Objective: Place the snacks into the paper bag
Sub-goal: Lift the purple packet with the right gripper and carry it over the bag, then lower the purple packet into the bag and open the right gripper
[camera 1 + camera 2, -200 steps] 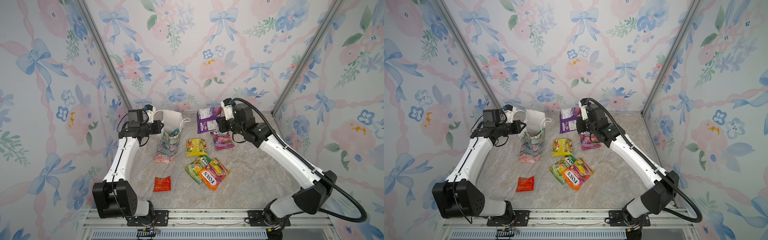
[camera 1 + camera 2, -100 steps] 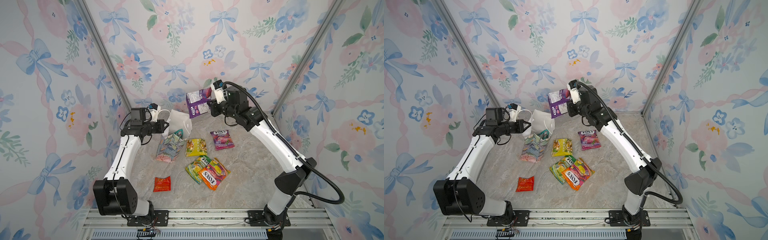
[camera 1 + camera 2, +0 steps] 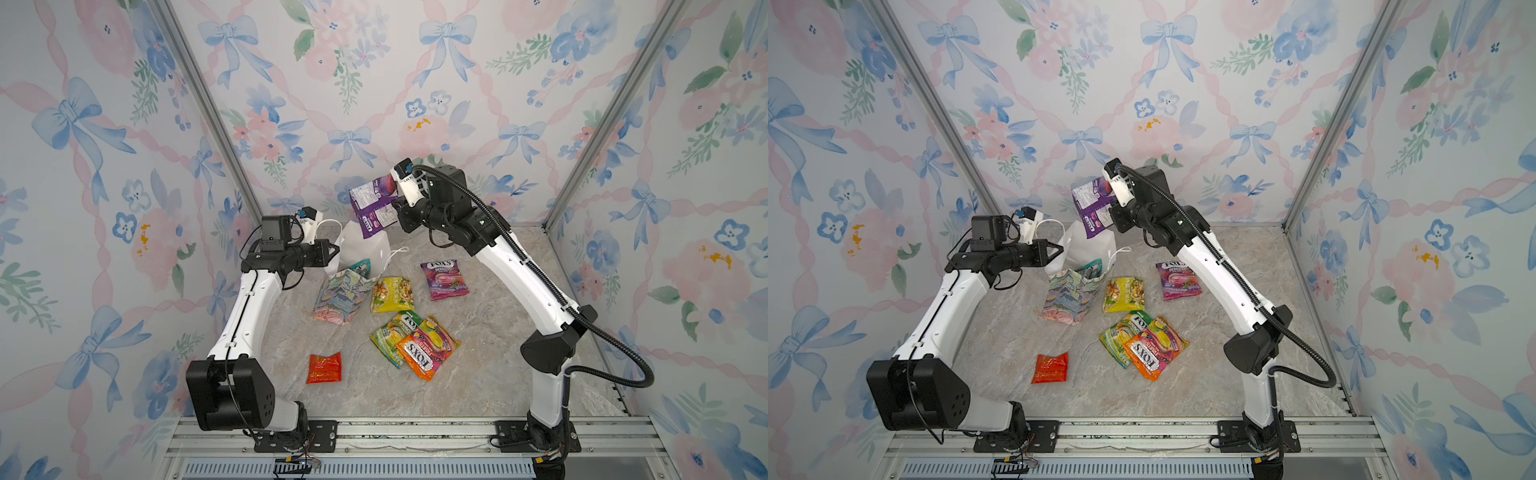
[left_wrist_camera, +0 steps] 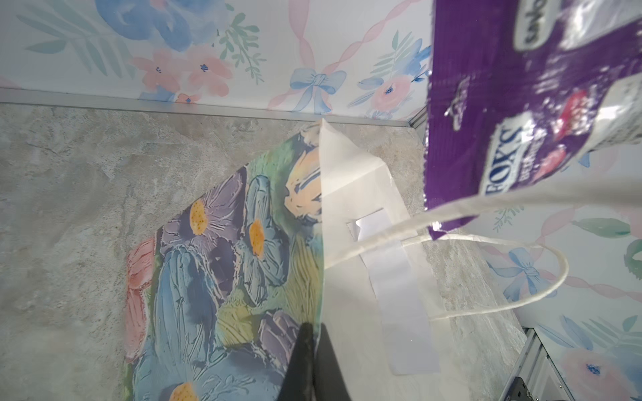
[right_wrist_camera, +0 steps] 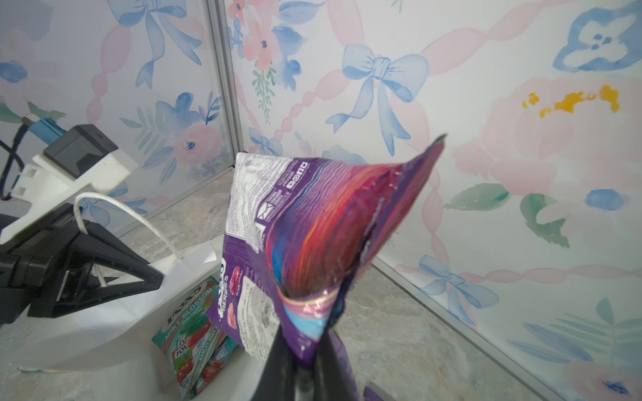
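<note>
Moved since earlier: purple packet [image 3: 372, 205] has risen off the surface [image 3: 478, 374] and travelled left; it now hangs over the mouth of the paper bag [image 3: 338, 297], upper centre in both top views.
Right end effector [image 5: 302, 364]: clamped tight on the right side edge of the purple packet.
Left end effector [image 4: 311, 347]: pinched closed on the paper bag's rim, bag tilted with its mouth open.
Paper bag: left of centre, teal packet [image 3: 359, 266] inside.
Loose snacks: yellow packet [image 3: 392, 295], berry packet [image 3: 442, 279], green packet [image 3: 392, 332], orange packet [image 3: 426, 347] and red packet [image 3: 324, 368] lie on the surface, centre to lower centre.
</note>
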